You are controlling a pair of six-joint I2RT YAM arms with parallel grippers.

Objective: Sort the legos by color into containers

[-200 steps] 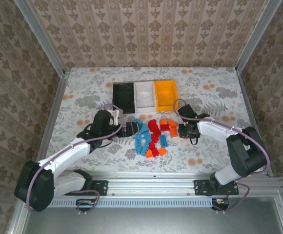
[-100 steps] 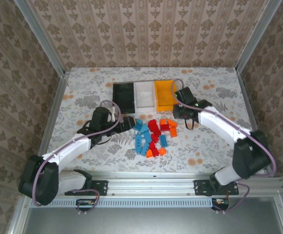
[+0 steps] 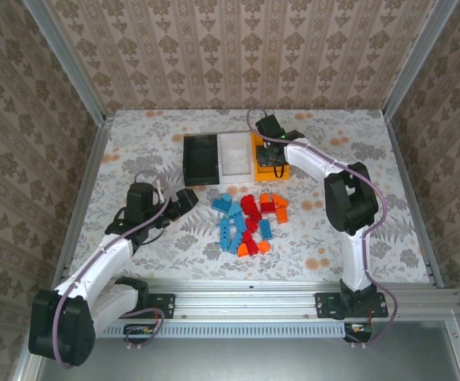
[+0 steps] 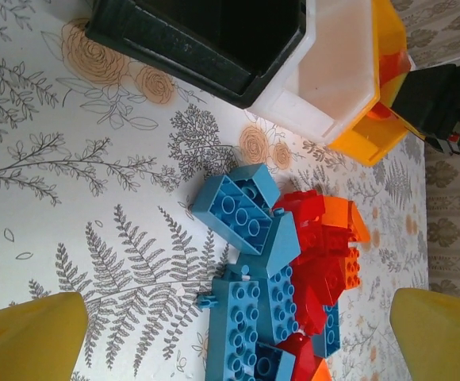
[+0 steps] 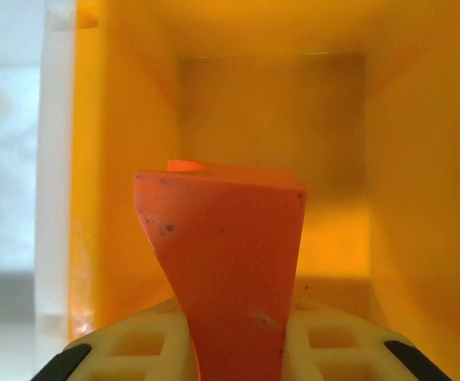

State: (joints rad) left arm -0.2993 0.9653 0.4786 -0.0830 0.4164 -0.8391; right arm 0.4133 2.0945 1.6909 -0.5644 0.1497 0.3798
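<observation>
Your orange brick [image 5: 226, 262] is up in the right hand [image 5: 234, 349], pinched tight btwn the two cream lattice pads [image 5: 139, 349]. It's a flat-faced piece that narrows toward the pads, w/ one stud peeking over its top edge and a few dark specks on the face. It hangs at the mouth of the orange-yellow bin [image 5: 404, 159]; whether it's below the rim you can't tell. That bin is the right-most of a joined row, w/ the white bin [image 3: 235, 155] in the middle and the black bin [image 3: 201, 159] on the left, all open-topped. The rest of the legos [image 3: 250, 222] lie in a loose heap on the desk [image 3: 135, 151], just in front of the bins but not touching them. Lt blue ones are mostly on the heap's left side, red in the centre, orange along the right and near edge. Left wrist cam gives more detail: a lt blue brick [image 4: 236, 208] lies tilted, hollow underside up, at the heap's bin-side end. More blue bricks sit behind it, and glossy red pieces [image 4: 317, 262] are jumbled against an orange one [image 4: 347, 222]. The left hand [image 3: 187, 198] hovers over bare desk left of the heap. It's spread wide, yellow fingers [image 4: 32, 329] far apart at the frame corners, holding nothing.
</observation>
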